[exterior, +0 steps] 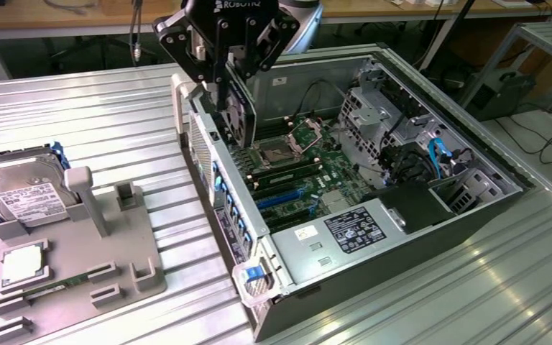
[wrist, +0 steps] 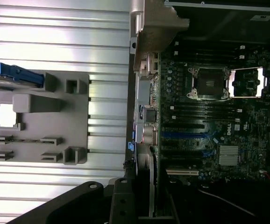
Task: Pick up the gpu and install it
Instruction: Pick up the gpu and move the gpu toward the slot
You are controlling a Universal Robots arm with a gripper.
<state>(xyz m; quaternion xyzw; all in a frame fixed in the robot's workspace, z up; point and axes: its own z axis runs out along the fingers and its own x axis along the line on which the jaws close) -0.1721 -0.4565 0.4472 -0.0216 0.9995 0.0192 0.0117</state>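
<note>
**GPU (exterior: pixel 242 122) gripped upright above the open computer case (exterior: pixel 300 79)**

The gripper (exterior: pixel 226 85) was clamped on the GPU's upper edge, with the card hanging straight down between its fingers. The card hung directly beneath the gripper, just inside the case's rear wall (exterior: pixel 221 208). It was above the motherboard (exterior: pixel 300 165) and did not appear to be seated in any slot.

The card looked thin, flat and dark, and was seen almost edge-on. A pale metal bracket ran along the end nearest the rear wall. In the wrist view that bracket appeared as a light strip running out from the fingers.

Below the gripper and somewhat farther along the board lay the blue expansion slots (exterior: pixel 276 198), roughly at right angles to the card.

Judging from this, a good installation would need the card kept vertical and square to the board. Its lower edge would have to sit exactly over the slot, with the bracket sliding flush against the rear wall rather than catching on it. The descent should probably be slow and straight, since a tilted card could jam or scrape nearby parts.

Well away from the gripper, outside the case, a grey parts tray (exterior: pixel 75 251) sat on the ribbed metal table (exterior: pixel 94 108). A silver hard drive (exterior: pixel 22 194) sat at the tray's far end.
</note>
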